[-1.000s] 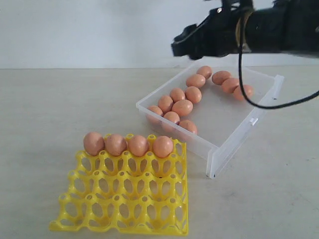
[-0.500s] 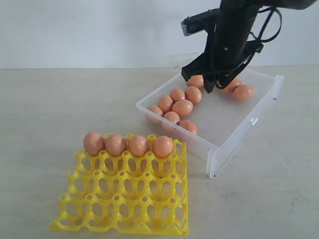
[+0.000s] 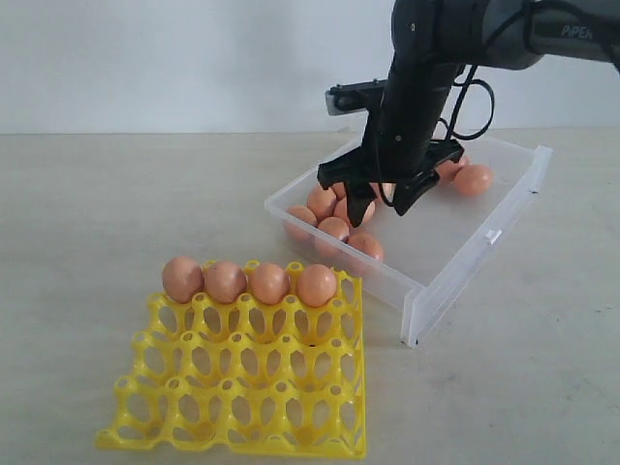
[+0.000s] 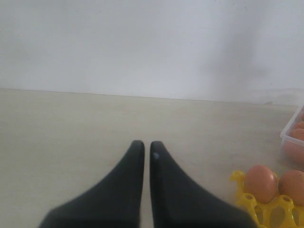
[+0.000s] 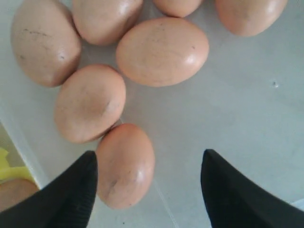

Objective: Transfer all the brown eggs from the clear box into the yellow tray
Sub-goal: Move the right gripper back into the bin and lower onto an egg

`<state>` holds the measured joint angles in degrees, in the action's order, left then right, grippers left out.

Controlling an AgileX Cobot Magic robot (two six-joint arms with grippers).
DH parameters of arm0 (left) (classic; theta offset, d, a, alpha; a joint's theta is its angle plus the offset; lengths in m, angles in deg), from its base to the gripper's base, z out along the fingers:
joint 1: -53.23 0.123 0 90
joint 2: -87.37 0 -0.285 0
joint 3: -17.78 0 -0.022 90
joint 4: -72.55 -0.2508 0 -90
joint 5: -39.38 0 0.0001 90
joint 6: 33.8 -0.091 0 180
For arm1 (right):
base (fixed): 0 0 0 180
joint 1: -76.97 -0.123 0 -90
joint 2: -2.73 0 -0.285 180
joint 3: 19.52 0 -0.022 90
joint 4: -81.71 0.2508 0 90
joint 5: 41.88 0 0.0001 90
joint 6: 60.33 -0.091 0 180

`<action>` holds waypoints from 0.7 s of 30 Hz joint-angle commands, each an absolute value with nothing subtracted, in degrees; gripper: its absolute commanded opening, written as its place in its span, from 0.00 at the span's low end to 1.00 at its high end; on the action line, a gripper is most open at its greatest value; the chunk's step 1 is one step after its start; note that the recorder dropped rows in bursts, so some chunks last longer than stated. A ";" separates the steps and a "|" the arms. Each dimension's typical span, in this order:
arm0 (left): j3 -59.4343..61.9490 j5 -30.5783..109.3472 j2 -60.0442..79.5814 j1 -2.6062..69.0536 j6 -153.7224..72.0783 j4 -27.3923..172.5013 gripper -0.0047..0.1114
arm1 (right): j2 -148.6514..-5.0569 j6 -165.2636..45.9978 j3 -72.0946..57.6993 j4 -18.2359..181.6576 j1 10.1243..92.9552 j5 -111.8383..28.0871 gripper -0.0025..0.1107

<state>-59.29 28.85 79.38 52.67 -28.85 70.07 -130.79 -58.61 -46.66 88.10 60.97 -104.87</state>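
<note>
The clear box [image 3: 504, 228] lies at the right and holds several brown eggs [image 3: 334, 229]. My right gripper [image 3: 378, 199] hangs open just over the front cluster. In the right wrist view, the nearest egg [image 5: 125, 165] lies between the spread fingers, close to one fingertip [image 5: 83, 178], with other eggs [image 5: 162, 51] beyond it. The yellow tray [image 3: 247, 383] sits at the front left with several eggs [image 3: 249, 282] in its back row. My left gripper [image 4: 144, 145] is shut on nothing, high over the table beside the tray corner [image 4: 249, 199].
The box's near wall [image 3: 339, 257] stands between the egg cluster and the tray. A white wall runs behind the beige tabletop [image 3: 116, 203]. A black cable [image 3: 477, 92] loops off the right arm.
The right arm has swung down from above the box's far side and moved toward the front cluster of eggs, now low over them with its fingers spread.
</note>
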 commanded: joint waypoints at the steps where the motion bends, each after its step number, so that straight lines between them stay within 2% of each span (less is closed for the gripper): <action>1: -59.43 29.11 79.58 52.98 -28.87 70.12 0.08 | -132.32 -57.66 -47.01 89.22 61.10 -104.16 0.51; 14: -59.43 29.11 79.58 52.98 -28.87 70.12 0.08 | -137.04 -57.66 -47.01 90.34 61.10 -102.65 0.49; 16: -59.43 29.11 79.58 52.98 -28.87 70.12 0.08 | -137.23 -57.66 -47.01 90.34 61.10 -102.65 0.42; 21: -59.43 29.11 79.58 52.98 -28.87 70.12 0.08 | -137.23 -57.66 -47.01 89.85 61.10 -102.55 0.02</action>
